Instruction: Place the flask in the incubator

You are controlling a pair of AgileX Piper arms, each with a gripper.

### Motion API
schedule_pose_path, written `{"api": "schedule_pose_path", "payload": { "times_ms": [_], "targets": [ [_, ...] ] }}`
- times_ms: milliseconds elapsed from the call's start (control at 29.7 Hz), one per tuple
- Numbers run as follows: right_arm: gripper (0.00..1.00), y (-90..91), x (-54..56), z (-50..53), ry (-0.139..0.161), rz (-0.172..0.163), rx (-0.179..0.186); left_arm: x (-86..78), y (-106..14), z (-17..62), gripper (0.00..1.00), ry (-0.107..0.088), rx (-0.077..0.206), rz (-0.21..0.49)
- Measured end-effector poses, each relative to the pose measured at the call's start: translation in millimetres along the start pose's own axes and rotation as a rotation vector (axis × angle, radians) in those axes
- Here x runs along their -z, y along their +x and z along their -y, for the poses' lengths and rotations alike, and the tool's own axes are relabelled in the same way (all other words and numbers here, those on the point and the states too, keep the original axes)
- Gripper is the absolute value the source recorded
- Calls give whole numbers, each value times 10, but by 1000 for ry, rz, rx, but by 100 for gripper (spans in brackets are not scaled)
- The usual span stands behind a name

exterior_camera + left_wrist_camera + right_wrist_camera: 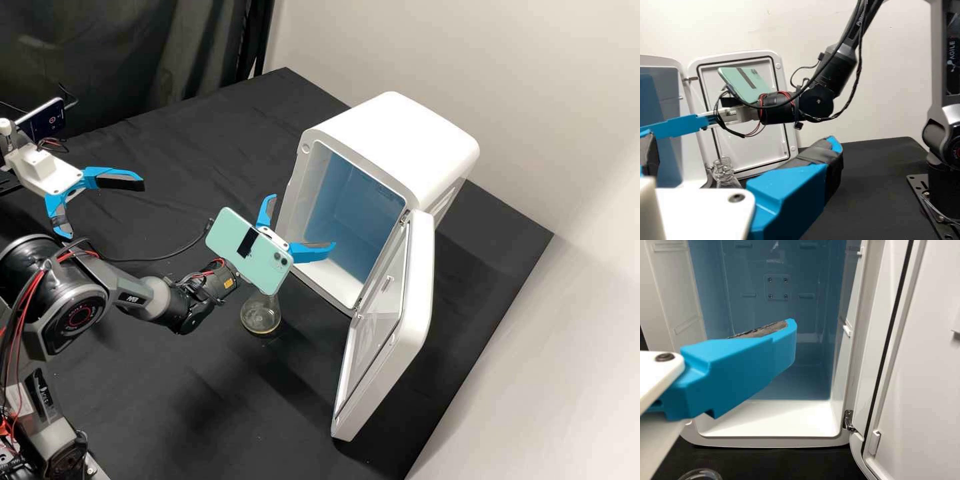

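Glass flask (260, 315), one only, stands upright on the black table (187, 143), just in front of the incubator's lower lip and beneath my right arm's wrist; nothing grips it. One white incubator (400, 140) with a blue inside has its single door (393, 320) swung wide, which I judge leaves a straight path for the flask to go in. My right pincer (291, 232) hangs at the mouth of the chamber, its two blue fingers spread with nothing between them. I judge it too high and too far forward for a grasp, since the flask sits below and behind it. My left pincer (90, 200), also spread and empty, is held well apart from the incubator, probably parked out of the way. One mint-green phone (250, 250) rides on the right wrist.
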Motion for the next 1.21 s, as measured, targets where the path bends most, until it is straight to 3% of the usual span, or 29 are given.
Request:
{"api": "schedule_pose_path", "payload": {
  "times_ms": [269, 404, 538, 572, 639, 740, 808, 942, 1043, 1144, 1211],
  "targets": [
    [100, 0, 0, 0, 0, 0, 0, 21, -65, 16, 100, -20, 17, 25],
    [100, 0, 0, 0, 0, 0, 0, 25, -136, 57, 100, -33, 40, 31],
    [100, 0, 0, 0, 0, 0, 0, 16, -182, 131, 100, -51, 82, 55],
    [100, 0, 0, 0, 0, 0, 0, 18, -183, 153, 100, -58, 94, 60],
    [100, 0, 0, 0, 0, 0, 0, 19, -188, 208, 100, -93, 126, 71],
    [100, 0, 0, 0, 0, 0, 0, 34, -176, 259, 100, -136, 152, 64],
    [100, 0, 0, 0, 0, 0, 0, 37, -174, 291, 100, -155, 170, 69],
    [100, 0, 0, 0, 0, 0, 0, 73, -181, 333, 100, -172, 198, 73],
    [100, 0, 0, 0, 0, 0, 0, 183, -210, 330, 100, -166, 199, 35],
    [100, 0, 0, 0, 0, 0, 0, 326, -244, 314, 100, -186, 188, -32],
    [100, 0, 0, 0, 0, 0, 0, 405, -268, 304, 100, -188, 182, -70]
  ]
}}
